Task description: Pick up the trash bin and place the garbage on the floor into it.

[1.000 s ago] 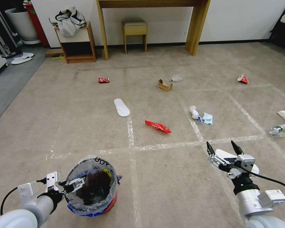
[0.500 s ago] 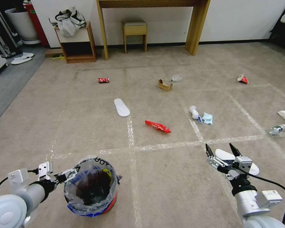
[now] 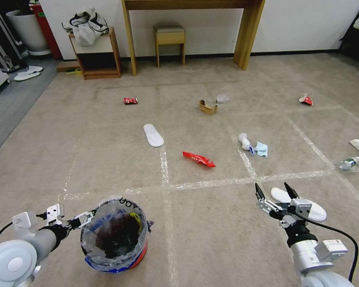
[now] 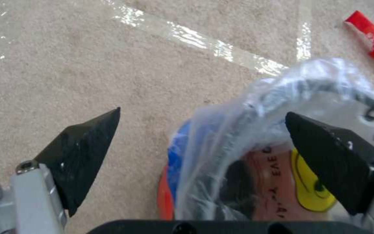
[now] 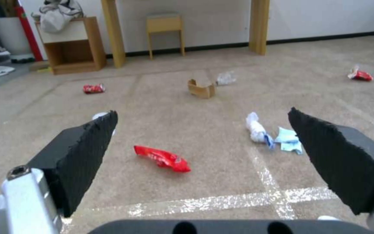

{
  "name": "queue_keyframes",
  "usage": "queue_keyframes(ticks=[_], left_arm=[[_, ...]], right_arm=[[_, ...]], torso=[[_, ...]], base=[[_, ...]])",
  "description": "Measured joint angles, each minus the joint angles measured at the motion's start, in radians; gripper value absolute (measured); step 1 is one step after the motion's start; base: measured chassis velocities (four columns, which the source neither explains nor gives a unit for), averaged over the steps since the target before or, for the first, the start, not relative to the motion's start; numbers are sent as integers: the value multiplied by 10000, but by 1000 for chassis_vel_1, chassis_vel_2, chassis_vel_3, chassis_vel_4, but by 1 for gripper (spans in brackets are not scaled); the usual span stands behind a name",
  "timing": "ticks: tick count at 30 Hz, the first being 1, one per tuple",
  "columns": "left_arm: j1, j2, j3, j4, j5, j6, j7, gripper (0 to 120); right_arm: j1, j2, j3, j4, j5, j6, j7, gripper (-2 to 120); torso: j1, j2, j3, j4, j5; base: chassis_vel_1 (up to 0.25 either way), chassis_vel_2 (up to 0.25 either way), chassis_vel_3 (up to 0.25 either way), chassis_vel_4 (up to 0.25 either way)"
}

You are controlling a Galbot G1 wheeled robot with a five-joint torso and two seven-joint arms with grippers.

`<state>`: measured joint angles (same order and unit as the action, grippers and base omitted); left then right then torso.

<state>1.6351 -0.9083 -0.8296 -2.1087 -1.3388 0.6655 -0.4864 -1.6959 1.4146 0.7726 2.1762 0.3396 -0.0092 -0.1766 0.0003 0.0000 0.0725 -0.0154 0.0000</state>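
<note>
Head view: left gripper [image 3: 83, 218] is hanging wide open beside the small round red, blue-banded, bag-lined trash bin [image 3: 115, 239]; right gripper [image 3: 272, 192] is hovering spread wide over beige carpet [image 3: 211, 223]

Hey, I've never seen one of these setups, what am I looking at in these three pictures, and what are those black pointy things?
It is a wheeled robot with two arms. The wide picture comes from a camera on its head, and the other two from cameras on its wrists. The black points are fingertips. The left hand is open, its fingers astride the rim of the trash bin, a red bin lined with a clear bag. The right hand is open, holding nothing, above the carpet. Litter lies ahead: a red wrapper, a soda can, a cardboard scrap and a blue face mask.
</note>
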Motion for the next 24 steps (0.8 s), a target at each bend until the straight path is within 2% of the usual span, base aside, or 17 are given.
queue_keyframes(ticks=[8, 16, 24], left_arm=[[-442, -356, 489, 746, 476, -39, 216, 100], [-610, -543, 815, 977, 762, -39, 253, 100], [-817, -882, 1432, 1190, 1542, -103, 225, 100]], right_arm=[[157, 63, -147, -276, -78, -17, 29, 100], [240, 62, -151, -416, -77, -18, 44, 100], [331, 84, -183, -616, -42, 11, 52, 100]], torso=[[0, 0, 0, 0, 0], [0, 0, 0, 0, -1], [0, 6, -4, 4, 16]], base=[[0, 0, 0, 0], [0, 0, 0, 0], [0, 0, 0, 0]])
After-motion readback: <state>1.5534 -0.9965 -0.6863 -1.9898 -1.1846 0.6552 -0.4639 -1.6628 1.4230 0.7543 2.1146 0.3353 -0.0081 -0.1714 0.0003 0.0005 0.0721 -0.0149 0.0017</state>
